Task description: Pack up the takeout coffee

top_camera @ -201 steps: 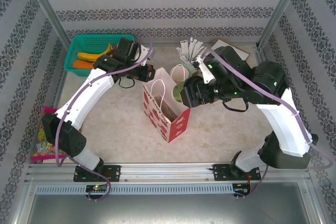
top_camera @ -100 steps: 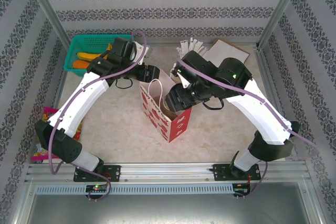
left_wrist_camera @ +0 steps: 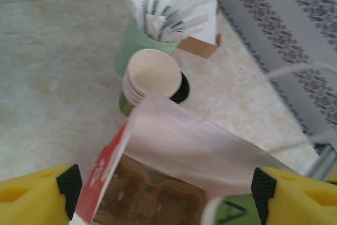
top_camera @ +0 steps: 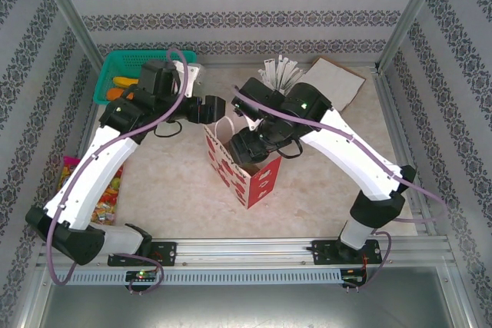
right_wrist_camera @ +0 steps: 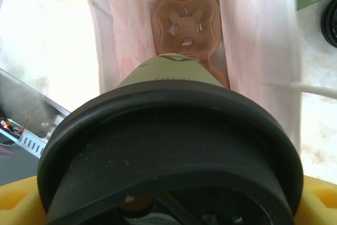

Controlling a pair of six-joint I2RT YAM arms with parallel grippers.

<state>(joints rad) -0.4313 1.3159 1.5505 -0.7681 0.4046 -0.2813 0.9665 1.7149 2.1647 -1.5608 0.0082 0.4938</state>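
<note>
- While the right gripper (right_wrist_camera: 168, 198) hangs at the bag (top_camera: 244, 170) mouth, its jaws are closed on the coffee (right_wrist_camera: 168, 72), gripped up by the lid (right_wrist_camera: 168, 146). The cup base points down between the bag walls; how deep it is, can't tell.
- Left gripper (left_wrist_camera: 163, 188) is spread wide and holds nothing. The bag rim runs between its fingers (left_wrist_camera: 31, 196), unpinched.
- Carrier (right_wrist_camera: 184, 19) lies on the bag floor, with a pocket roughly under the cup.
- Step, as I read it: lower the coffee into that pocket.
- To do it well: keep the cup upright and centred and go straight down. Don't rub a wall, since nothing steadies the bag and it could tip.
- Release only once the cup is seated, then lift straight out.
</note>
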